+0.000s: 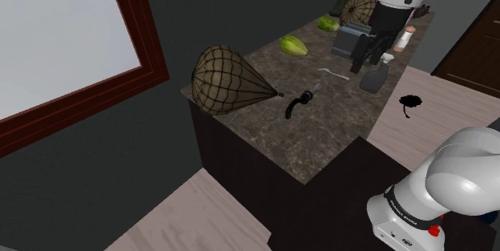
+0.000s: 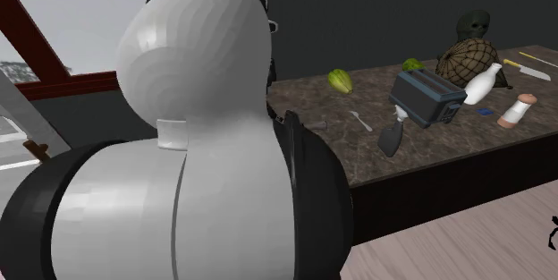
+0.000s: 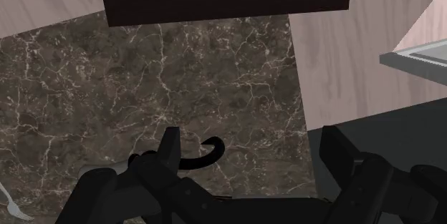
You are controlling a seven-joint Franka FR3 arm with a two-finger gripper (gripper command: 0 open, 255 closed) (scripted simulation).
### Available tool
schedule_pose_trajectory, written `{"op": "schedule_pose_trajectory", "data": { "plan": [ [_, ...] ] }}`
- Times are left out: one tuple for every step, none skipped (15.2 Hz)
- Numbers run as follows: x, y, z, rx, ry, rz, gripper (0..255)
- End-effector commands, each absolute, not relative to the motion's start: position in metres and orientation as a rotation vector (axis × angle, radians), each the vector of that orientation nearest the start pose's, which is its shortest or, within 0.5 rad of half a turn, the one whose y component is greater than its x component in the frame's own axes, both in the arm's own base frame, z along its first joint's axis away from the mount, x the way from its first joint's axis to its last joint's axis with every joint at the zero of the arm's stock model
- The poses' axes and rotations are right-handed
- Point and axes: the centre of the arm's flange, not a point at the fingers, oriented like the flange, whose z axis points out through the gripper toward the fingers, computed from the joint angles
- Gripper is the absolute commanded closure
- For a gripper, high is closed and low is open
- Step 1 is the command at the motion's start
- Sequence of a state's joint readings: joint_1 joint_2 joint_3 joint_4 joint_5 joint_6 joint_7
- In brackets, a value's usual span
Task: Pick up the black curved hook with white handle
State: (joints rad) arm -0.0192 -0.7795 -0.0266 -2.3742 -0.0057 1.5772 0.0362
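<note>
I see a dark marble table (image 1: 320, 133), on it a netted cone (image 1: 228, 81), hook (image 1: 297, 105), white utensil (image 1: 332, 72), green squash (image 1: 293, 46), toaster (image 2: 427, 97), spray bottle (image 2: 392, 135), white bottle (image 2: 483, 83)

**No readable text**

No text, numbers or brands are legible in any view. The shoulder view shows a dark printed strip on the white arm's lower link (image 1: 398, 207). It looks like lettering but is too small to make out.

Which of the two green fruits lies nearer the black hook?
The green fruit beside the big netted cover; the other fruit lies farther from the hook, by the toaster.
</note>
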Motion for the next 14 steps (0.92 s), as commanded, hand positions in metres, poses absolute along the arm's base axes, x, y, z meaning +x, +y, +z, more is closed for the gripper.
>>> {"op": "schedule_pose_trajectory", "data": {
  "plan": [
    [0.308,-0.017,0.58,-3.126,0.116,0.028,0],
    [0.318,-0.019,0.571,-3.123,0.159,0.032,0],
    [0.328,-0.021,0.562,-3.119,0.203,0.036,0],
    [0.337,-0.023,0.553,-3.115,0.246,0.04,0],
    [0.347,-0.026,0.544,-3.11,0.289,0.044,0],
    [0.356,-0.029,0.535,-3.104,0.332,0.048,0],
    [0.365,-0.032,0.525,-3.098,0.375,0.052,0],
    [0.375,-0.036,0.516,-3.091,0.418,0.056,0],
    [0.384,-0.039,0.507,-3.083,0.461,0.06,0],
    [0.393,-0.043,0.497,-3.075,0.503,0.064,0],
    [0.401,-0.047,0.488,-3.066,0.546,0.068,0],
    [0.41,-0.052,0.478,-3.057,0.588,0.072,0],
    [0.419,-0.056,0.469,-3.047,0.63,0.076,0],
    [0.427,-0.061,0.46,-3.037,0.672,0.08,0]
  ]
}}
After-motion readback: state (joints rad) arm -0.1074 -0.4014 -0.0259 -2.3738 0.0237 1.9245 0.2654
